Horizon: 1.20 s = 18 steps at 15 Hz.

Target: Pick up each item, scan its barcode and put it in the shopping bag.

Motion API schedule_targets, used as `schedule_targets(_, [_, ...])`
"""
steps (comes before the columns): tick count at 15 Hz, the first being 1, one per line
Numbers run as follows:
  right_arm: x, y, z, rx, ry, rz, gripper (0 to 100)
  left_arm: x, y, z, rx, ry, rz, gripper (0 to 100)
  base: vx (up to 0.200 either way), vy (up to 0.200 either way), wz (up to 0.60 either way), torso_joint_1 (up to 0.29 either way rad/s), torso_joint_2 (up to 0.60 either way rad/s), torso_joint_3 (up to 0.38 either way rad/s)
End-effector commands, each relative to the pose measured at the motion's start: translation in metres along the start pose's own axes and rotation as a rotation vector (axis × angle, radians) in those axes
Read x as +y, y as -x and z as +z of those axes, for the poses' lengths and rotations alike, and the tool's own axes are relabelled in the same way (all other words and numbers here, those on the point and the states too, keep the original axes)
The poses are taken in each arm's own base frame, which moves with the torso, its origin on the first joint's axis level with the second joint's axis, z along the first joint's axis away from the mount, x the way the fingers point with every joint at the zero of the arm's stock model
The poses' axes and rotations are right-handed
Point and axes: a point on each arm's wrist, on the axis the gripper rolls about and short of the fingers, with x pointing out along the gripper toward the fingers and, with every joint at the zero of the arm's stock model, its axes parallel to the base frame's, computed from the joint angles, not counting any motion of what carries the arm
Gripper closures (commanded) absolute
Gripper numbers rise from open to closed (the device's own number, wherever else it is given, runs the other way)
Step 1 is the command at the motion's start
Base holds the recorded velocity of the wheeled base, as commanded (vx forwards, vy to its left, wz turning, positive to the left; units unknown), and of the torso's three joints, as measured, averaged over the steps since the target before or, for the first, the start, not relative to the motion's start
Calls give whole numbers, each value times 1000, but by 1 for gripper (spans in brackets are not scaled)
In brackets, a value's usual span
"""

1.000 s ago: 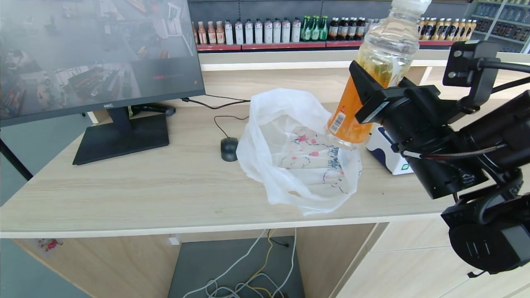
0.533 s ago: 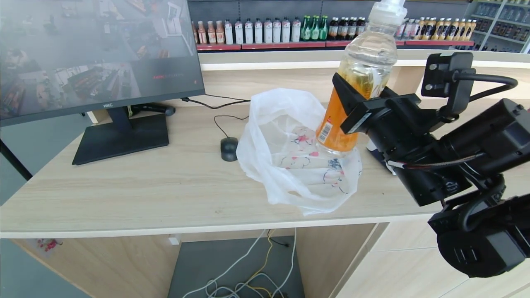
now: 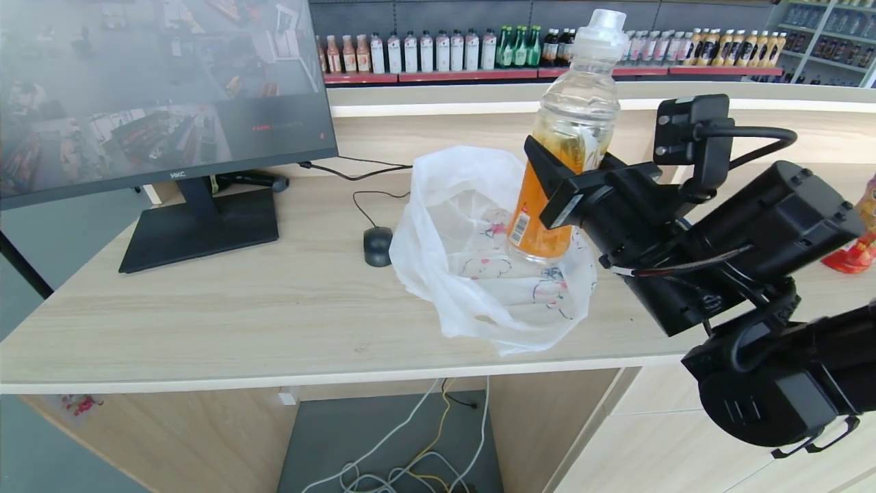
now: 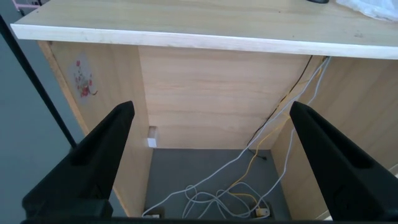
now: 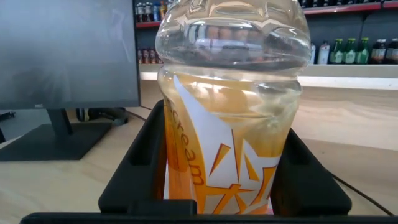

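Note:
My right gripper point(image 3: 556, 179) is shut on a clear drink bottle with an orange label point(image 3: 558, 154), held upright over the open mouth of the white plastic shopping bag point(image 3: 479, 246) on the wooden counter. The bottle's base sits just above the bag's far right rim. In the right wrist view the bottle point(image 5: 231, 112) stands between the black fingers point(image 5: 140, 162). My left gripper point(image 4: 211, 162) hangs open below the counter's front edge, with nothing between its fingers. A red-and-orange item point(image 3: 852, 250) lies at the counter's far right.
A monitor on a black stand point(image 3: 198, 226) occupies the counter's left, with a black mouse point(image 3: 378, 245) and its cable beside the bag. Shelves of bottles point(image 3: 438, 48) line the back wall. Loose cables point(image 4: 236, 193) hang under the counter.
My right arm has carried the bottle left and down, from above the bag's right side to right over its opening. A white box behind the arm is now hidden.

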Motion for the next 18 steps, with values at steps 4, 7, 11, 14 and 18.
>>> schedule_targets(4, [9,-38,-10,33,5,12,100,0,0,0,-1,1,-1,0,0,0,0,0,0,0])
schedule_targets(7, [10,-43,-18,60,13,12,100,0,0,0,-1,1,1,0,0,0,0,0,0,0])
schedule_targets(11, [12,-57,-28,96,19,16,100,0,0,0,-1,-1,1,0,0,0,0,0,0,0])
schedule_targets(14, [15,-75,-42,113,22,46,100,0,0,0,-1,1,1,0,0,0,0,0,0,0])
schedule_targets(18, [15,-87,-53,125,26,41,100,0,0,0,-1,1,1,0,0,0,0,0,0,0])
